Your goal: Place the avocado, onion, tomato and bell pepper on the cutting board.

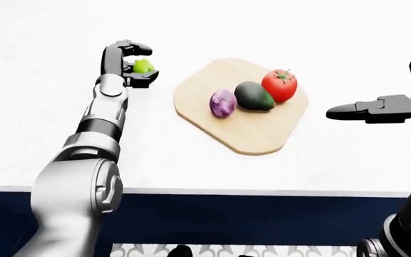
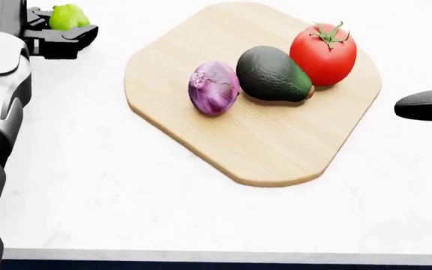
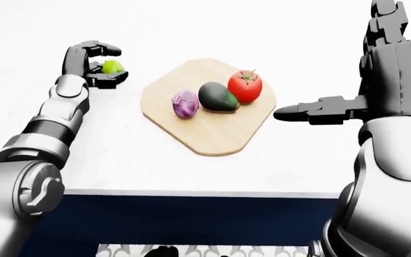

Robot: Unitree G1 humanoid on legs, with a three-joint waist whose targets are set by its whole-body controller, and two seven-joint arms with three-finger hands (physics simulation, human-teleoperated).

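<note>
Bell pepper [image 2: 68, 17] half hidden behind left robot hand [image 2: 51, 35] fingers; right robot hand [image 2: 426, 105] cut off at head view's right edge.

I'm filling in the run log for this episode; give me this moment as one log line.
left hand: closing round bell pepper, off board | cutting board: onion, avocado, tomato | right hand: open, idle

Place: a simulated kitchen
Surface: white bench [image 1: 191, 160] with dark blue front below
Board: wooden cutting board [image 2: 276, 146] on the bench
Food: onion [image 2: 214, 88], avocado [image 2: 273, 74], tomato [image 2: 323, 54] on the board
</note>
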